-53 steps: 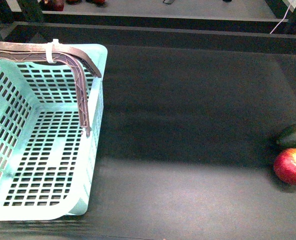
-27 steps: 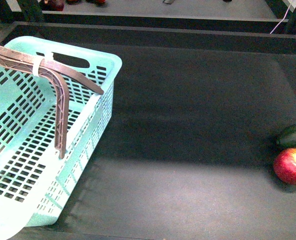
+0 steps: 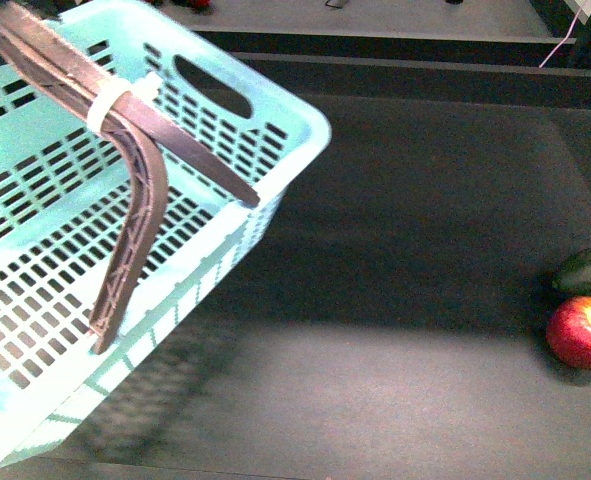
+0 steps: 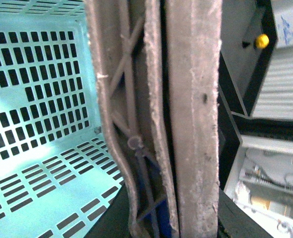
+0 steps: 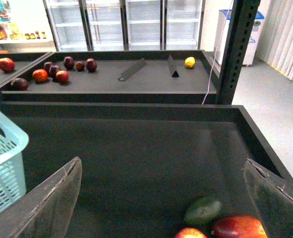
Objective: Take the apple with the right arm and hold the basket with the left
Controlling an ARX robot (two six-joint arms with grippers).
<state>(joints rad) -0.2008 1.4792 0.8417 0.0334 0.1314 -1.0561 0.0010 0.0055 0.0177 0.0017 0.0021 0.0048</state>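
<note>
Left claw point(image 4: 146, 119): clamped on the basket's brown ribbed handles point(image 4: 131, 99). They fill my left wrist view, with mint slotted wall and floor alongside.

Right claw point(image 5: 162, 162): wide, nothing between the pads point(image 5: 52, 198), hovering over bare dark worktop point(image 3: 395, 300).

Front view, near to far:
- Apple point(image 3: 583, 332) at 4 o'clock, right at the frame edge, sitting on the worktop. Red, with a yellow-orange patch on top. Well apart from the basket.
- Dark green oval fruit point(image 3: 585, 268) just beside it, at the apple's 12 o'clock. Can't tell if they touch.
- Basket point(image 3: 300, 125) takes up 7 to 11 o'clock and hangs tilted, one rim corner pointing towards 1 o'clock. A white zip tie point(image 3: 115, 100) binds the handles, which run out of frame at 10 o'clock.

Right wrist view:
- A second red fruit point(image 5: 238, 228) lies next to the apple and the green one at 5 o'clock.
- Beyond the worktop, a further shelf point(image 5: 136, 84) carries dark red fruits point(image 5: 62, 67) at 11 o'clock and one yellow fruit point(image 5: 189, 62) at 1 o'clock.
- Glass-door coolers point(image 5: 131, 20) stand behind that.
</note>
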